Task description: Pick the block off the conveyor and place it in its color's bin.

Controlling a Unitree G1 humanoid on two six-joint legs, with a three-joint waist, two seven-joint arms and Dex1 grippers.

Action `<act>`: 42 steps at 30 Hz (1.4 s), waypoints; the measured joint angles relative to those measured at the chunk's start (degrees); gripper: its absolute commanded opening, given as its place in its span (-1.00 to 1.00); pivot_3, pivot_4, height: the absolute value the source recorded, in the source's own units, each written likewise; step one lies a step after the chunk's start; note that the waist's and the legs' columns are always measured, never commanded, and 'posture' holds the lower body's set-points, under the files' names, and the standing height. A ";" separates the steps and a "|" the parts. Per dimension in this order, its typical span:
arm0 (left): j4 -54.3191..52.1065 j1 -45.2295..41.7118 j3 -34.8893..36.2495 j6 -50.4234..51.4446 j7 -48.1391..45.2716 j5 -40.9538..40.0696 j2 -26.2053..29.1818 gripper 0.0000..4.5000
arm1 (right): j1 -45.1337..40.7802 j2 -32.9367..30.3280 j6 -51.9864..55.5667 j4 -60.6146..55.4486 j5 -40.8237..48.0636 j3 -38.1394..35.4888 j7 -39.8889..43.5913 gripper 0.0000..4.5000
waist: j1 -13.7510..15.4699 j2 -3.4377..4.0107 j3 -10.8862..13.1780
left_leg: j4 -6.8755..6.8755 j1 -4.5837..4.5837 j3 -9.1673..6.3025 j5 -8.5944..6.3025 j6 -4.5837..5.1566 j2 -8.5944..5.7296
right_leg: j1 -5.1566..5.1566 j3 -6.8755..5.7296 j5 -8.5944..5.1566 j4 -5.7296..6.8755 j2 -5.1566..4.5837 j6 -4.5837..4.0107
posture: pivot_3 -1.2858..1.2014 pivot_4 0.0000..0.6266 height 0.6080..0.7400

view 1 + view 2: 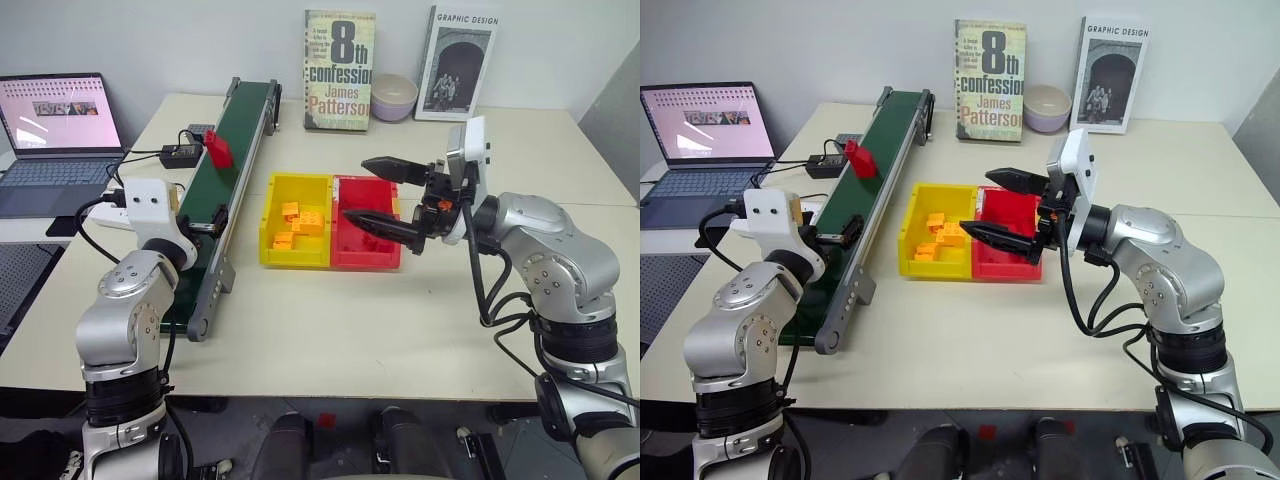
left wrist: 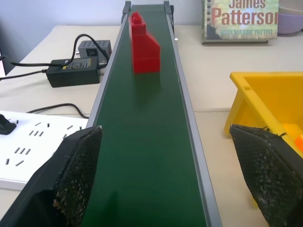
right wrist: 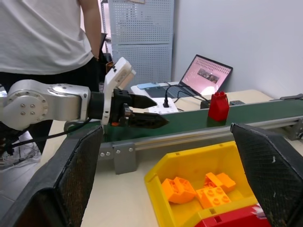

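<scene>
The red block [image 1: 217, 148] stands on the dark green conveyor [image 1: 245, 115], about midway along the belt. My left gripper [image 1: 208, 222] hovers open over the belt's near stretch, pointing along it. The block [image 2: 144, 45] lies well ahead of its fingers, with bare belt [image 2: 147, 142] between. My right gripper [image 1: 355, 188] hangs open and empty above the red bin [image 1: 365, 258]. From the right wrist, the block [image 3: 218, 106] and my left gripper [image 3: 161, 111] show along the conveyor.
The yellow tray [image 1: 297, 181] beside the red bin holds orange bricks [image 1: 300, 220]. A power adapter [image 1: 180, 155], a power strip [image 2: 28, 146] and a laptop [image 1: 60, 130] sit left of the belt. Two books [image 1: 338, 70] and a bowl [image 1: 393, 97] stand at the back. A person [image 3: 47, 33] stands beyond my left arm.
</scene>
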 measured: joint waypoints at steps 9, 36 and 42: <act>0.52 -0.04 -0.53 -0.11 0.25 0.17 -0.02 0.98 | 0.04 -1.16 3.05 -1.51 3.54 -0.01 0.00 1.00 | 0.00 0.00 0.00 | -0.01 0.00 -0.01 0.00 0.00 0.01 | 0.00 -0.01 0.00 0.00 -0.03 0.00 | 0.03 -0.52 1.00; -3.68 3.71 2.64 7.82 3.72 -1.78 -1.13 0.31 | -0.04 -1.74 4.86 -2.99 6.37 0.00 -0.21 1.00 | -0.01 0.00 0.00 | -0.02 -0.01 -0.02 0.00 0.00 0.03 | -0.01 -0.02 0.00 -0.01 -0.03 0.00 | 0.03 -0.52 1.00; -9.78 6.79 4.04 12.80 4.38 -3.40 -1.38 -0.23 | -0.40 -1.68 4.73 -2.13 6.37 -0.01 -0.18 1.00 | -0.01 0.00 0.00 | -0.02 0.00 -0.02 0.00 0.00 0.04 | 0.00 -0.01 -0.01 -0.01 -0.03 -0.01 | 0.03 -0.52 1.00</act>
